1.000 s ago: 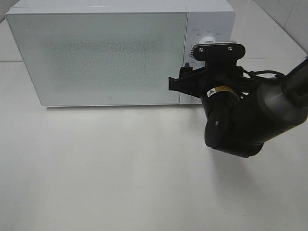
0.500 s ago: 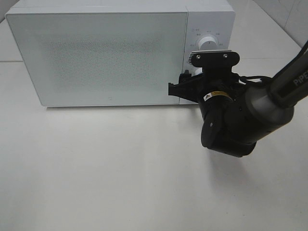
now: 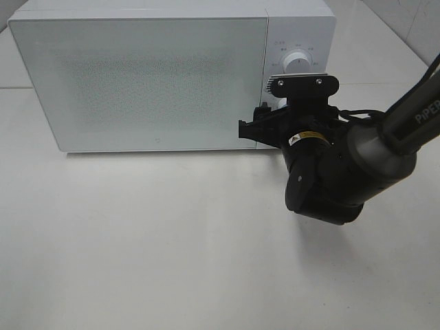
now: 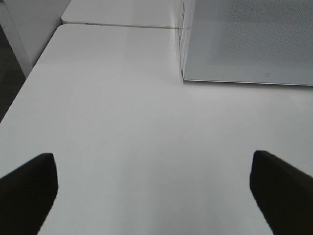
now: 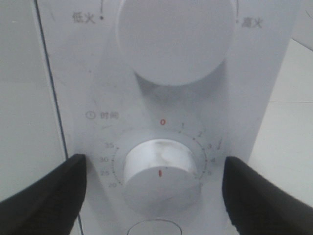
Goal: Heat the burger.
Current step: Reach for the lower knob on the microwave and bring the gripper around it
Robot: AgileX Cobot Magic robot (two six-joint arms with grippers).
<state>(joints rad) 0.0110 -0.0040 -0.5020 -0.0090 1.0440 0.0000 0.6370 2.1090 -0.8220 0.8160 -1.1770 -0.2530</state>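
Note:
The burger is out of view. A white microwave (image 3: 158, 82) stands at the back of the table with its door (image 3: 137, 79) closed. My right gripper (image 3: 263, 125) is at its control panel. The right wrist view shows the gripper (image 5: 154, 166) open, one finger (image 5: 46, 196) on each side of the lower timer knob (image 5: 161, 171) and apart from it. The knob's red mark points upward. A larger upper knob (image 5: 173, 39) sits above it. My left gripper (image 4: 152, 159) is open over bare table, with nothing between its fingers.
The white table (image 3: 151, 240) spreads in front of the microwave. The left wrist view shows the microwave's lower left corner (image 4: 185, 78) and the table's left edge (image 4: 29, 78). The right arm's black body (image 3: 337, 172) hangs in front of the control panel.
My right arm has dropped slightly toward the lower knob, uncovering the upper knob in the exterior view. The left gripper has not visibly changed.

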